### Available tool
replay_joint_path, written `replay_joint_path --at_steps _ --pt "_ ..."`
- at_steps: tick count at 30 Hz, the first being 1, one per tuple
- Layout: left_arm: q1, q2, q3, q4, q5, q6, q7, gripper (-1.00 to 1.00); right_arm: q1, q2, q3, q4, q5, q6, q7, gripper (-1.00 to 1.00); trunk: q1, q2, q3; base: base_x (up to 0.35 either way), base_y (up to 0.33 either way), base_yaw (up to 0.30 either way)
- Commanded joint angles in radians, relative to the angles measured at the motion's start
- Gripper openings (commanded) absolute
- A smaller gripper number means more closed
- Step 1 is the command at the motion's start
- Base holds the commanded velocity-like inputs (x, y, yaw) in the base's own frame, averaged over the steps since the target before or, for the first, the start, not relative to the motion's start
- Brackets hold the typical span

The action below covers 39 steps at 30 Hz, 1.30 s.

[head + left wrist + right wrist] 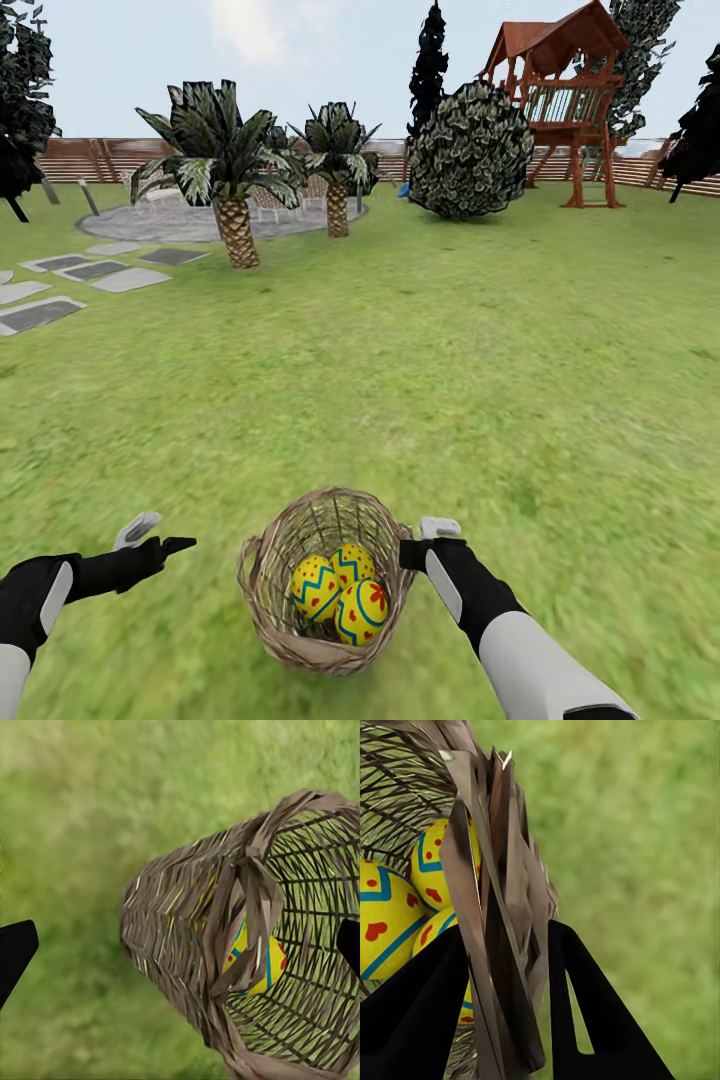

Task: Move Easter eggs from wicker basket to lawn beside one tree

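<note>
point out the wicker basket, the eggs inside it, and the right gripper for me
wicker basket (262,585), head view, on its woven left wall.
Easter eggs (362,611), head view, on the front egg's yellow shell.
right gripper (506,967), right wrist view, midway between the two black fingers that straddle the basket's rim.

No legible text, label, brand, number or sign appears anywhere in the garden; the three Easter eggs (342,592) in the wicker basket (268,600) carry only painted blue zigzag bands, red dots, hearts and a red flower, no lettering.
</note>
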Motion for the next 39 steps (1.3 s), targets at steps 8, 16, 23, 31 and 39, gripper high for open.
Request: replay_joint_path --at_steps 8,16,23,31,39 --pt "-0.001 0.0 0.004 0.0 -0.003 0.008 -0.001 1.0 0.0 0.0 0.0 -0.005 -0.015 0.005 -0.01 -1.0 -0.031 0.056 0.024 0.0 0.0 0.0" --pt "-0.001 0.0 0.004 0.001 -0.007 0.007 0.014 1.0 0.0 0.0 0.001 -0.005 -0.015 0.005 -0.009 -1.0 -0.062 0.112 0.05 0.0 0.0 -0.002" --pt "-0.001 0.0 0.005 0.001 -0.004 -0.006 0.238 1.0 0.0 0.0 0.0 -0.005 -0.015 0.005 -0.009 -1.0 -0.088 0.161 0.077 0.0 0.0 -0.176" --pt "-0.001 -0.002 0.002 0.001 -0.006 -0.042 0.488 1.0 0.0 0.0 -0.001 -0.005 -0.015 0.005 -0.009 -1.0 -0.119 0.217 0.111 0.0 0.0 -0.209" --pt "-0.001 -0.002 -0.003 0.001 -0.008 -0.042 0.576 1.0 0.0 0.0 -0.001 -0.005 -0.015 0.005 -0.01 -1.0 -0.15 0.273 0.144 0.0 0.0 -0.21"
